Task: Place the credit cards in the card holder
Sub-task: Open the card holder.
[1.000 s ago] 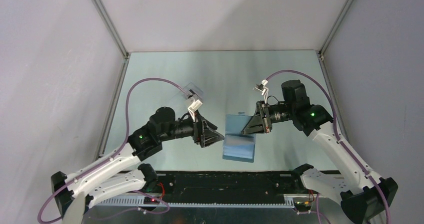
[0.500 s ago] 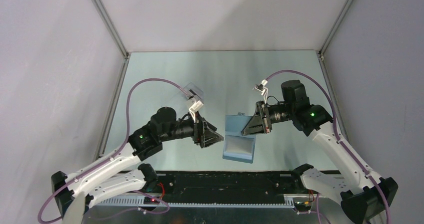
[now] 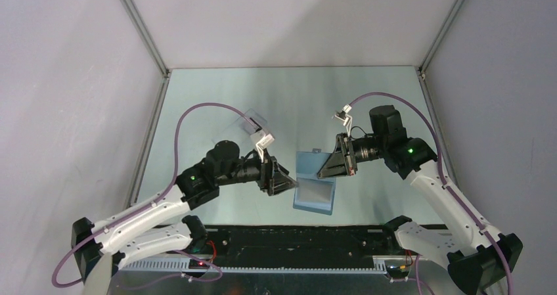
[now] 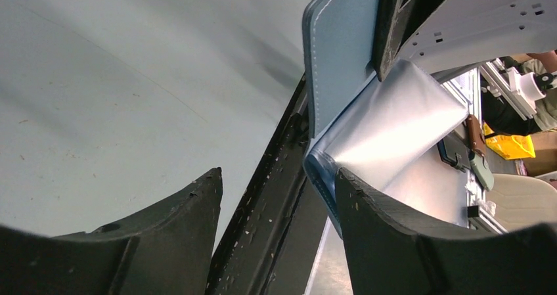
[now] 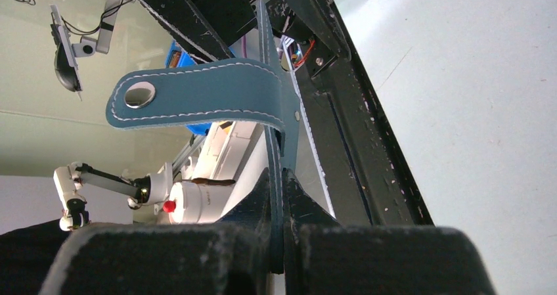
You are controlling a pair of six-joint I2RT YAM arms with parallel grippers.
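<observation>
Table, pale green, with two robot arms reaching toward its middle. Between them the teal card holder is folded open, its lower half near the table's front edge. The right gripper is pressed tight on the upper flap, below the clasp tab. The left gripper is spread and empty, just beside the holder's left edge.
</observation>
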